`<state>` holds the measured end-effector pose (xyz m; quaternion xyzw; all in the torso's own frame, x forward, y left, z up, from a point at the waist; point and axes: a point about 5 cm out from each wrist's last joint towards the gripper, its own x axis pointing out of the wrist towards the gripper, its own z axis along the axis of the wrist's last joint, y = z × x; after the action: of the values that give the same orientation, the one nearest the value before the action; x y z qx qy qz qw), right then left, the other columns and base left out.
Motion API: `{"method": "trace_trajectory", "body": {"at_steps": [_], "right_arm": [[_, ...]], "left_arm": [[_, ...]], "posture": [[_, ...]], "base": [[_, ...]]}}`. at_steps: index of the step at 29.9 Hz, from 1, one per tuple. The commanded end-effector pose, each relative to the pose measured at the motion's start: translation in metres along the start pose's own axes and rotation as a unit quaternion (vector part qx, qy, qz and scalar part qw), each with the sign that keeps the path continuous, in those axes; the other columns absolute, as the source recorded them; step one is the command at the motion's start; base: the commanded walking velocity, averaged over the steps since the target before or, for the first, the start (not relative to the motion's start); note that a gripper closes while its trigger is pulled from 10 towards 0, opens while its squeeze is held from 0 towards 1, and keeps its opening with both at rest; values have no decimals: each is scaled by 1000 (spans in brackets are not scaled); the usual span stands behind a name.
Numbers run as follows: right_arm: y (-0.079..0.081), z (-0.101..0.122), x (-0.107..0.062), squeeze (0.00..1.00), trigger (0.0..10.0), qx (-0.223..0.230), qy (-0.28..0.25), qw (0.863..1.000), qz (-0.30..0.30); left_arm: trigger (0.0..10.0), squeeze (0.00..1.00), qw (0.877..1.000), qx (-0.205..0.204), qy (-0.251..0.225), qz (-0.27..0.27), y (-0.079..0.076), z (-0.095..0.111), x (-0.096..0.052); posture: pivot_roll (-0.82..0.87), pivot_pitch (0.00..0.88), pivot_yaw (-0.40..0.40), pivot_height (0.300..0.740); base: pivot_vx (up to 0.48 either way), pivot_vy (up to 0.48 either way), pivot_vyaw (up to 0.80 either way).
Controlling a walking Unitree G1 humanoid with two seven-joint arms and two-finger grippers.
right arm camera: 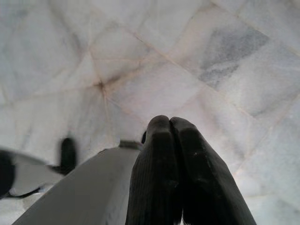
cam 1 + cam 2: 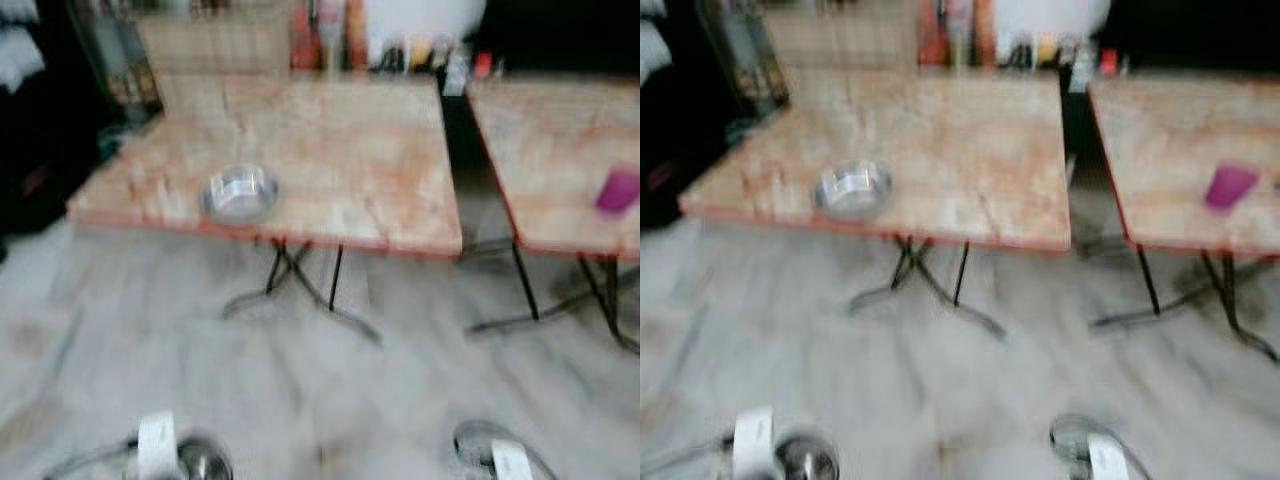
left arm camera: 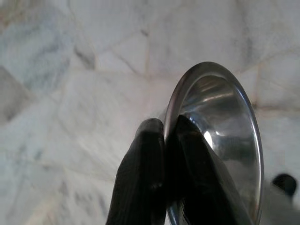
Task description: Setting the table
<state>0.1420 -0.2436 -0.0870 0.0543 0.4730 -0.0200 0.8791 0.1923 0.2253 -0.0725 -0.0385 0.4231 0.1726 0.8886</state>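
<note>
No legible text, label, brand, number or sign is found in any view. Both head views are blurred. The bottles and containers [image 2: 400, 45] ranged behind the far edge of the tabletop [image 2: 330, 150] show only as patches of colour, with no lettering to make out. The white tags [image 2: 156, 443] on the arms, nearer the camera than that tabletop, read as blank. The wrist views carry no markings.
</note>
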Motion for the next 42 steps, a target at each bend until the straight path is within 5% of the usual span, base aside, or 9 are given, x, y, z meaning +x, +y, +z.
{"method": "trace_trajectory", "body": {"at_steps": [1, 8, 26, 42], "right_arm": [[4, -2, 1, 0, 10000, 8, 4, 1000, 6], [3, -2, 0, 0, 10000, 3, 2, 1000, 7], [4, -1, 1, 0, 10000, 12, -3, 1000, 9], [5, 1, 1, 0, 10000, 12, -6, 1000, 9]], "left_arm": [[10000, 0, 1000, 12, -5, 6, 6, 3, 1], [10000, 0, 1000, 13, -9, 6, 6, 4, 1], [10000, 0, 999, 14, -38, -3, -2, 20, 2], [10000, 0, 999, 24, -45, -12, -9, 24, 2]], "posture": [[19, 23, 0, 740], [22, 4, -2, 740], [31, 25, -9, 740], [25, 41, -10, 740]], "base": [[0, 480, -769], [0, 480, -106], [0, 0, 0], [298, 0, 0]]}}
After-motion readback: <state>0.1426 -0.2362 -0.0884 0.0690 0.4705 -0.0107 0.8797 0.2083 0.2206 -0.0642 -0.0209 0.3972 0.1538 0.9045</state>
